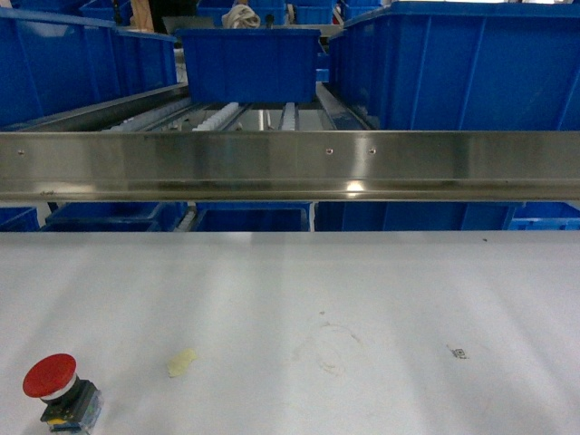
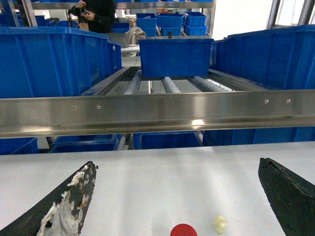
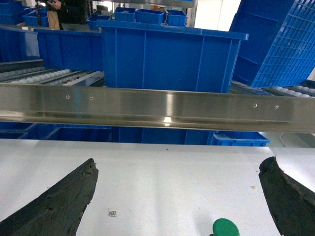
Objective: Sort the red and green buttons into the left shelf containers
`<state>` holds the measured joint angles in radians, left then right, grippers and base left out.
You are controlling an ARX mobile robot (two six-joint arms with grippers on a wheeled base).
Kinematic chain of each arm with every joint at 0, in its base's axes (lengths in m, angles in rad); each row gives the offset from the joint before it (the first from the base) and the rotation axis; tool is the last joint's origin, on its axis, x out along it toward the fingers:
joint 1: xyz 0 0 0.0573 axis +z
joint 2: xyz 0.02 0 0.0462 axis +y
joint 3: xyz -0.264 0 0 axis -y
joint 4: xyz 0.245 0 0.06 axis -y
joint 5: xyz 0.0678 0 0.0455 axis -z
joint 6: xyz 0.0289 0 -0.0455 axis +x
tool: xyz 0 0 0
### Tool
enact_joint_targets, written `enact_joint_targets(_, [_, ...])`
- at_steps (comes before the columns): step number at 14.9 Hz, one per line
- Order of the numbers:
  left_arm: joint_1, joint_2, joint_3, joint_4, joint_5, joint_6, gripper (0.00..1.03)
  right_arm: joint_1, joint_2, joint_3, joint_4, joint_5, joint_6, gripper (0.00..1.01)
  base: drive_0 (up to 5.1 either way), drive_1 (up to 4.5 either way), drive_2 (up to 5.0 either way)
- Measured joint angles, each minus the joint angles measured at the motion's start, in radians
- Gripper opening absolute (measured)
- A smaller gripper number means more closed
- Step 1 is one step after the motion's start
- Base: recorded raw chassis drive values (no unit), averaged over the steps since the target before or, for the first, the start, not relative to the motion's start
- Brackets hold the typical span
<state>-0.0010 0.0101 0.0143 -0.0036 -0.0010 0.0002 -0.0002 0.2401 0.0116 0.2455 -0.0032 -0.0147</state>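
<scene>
The red button (image 1: 52,381) with its mushroom cap stands on the white table (image 1: 362,290) at the near left. In the left wrist view its cap (image 2: 183,230) shows at the bottom edge, between the spread fingers of my left gripper (image 2: 177,163), which is open and holds nothing. The green button's cap (image 3: 226,227) shows at the bottom edge of the right wrist view, right of centre inside my open right gripper (image 3: 178,162). The head view shows neither gripper nor the green button. The left shelf container (image 1: 82,63) is a large blue bin behind the steel rail.
A steel rail (image 1: 290,163) runs across the shelf front, above the table's far edge. Behind it are roller tracks, a blue bin (image 1: 249,63) in the middle and a big one (image 1: 462,68) on the right. A yellowish tape scrap (image 1: 180,362) lies right of the red button.
</scene>
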Motion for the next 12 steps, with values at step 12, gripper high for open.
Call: enact_joint_targets(12, [0.0,0.0,0.0,0.0,0.0,0.0,0.98,0.0,0.0,0.0,0.0,0.0,0.0,0.98,0.0,0.0,0.0])
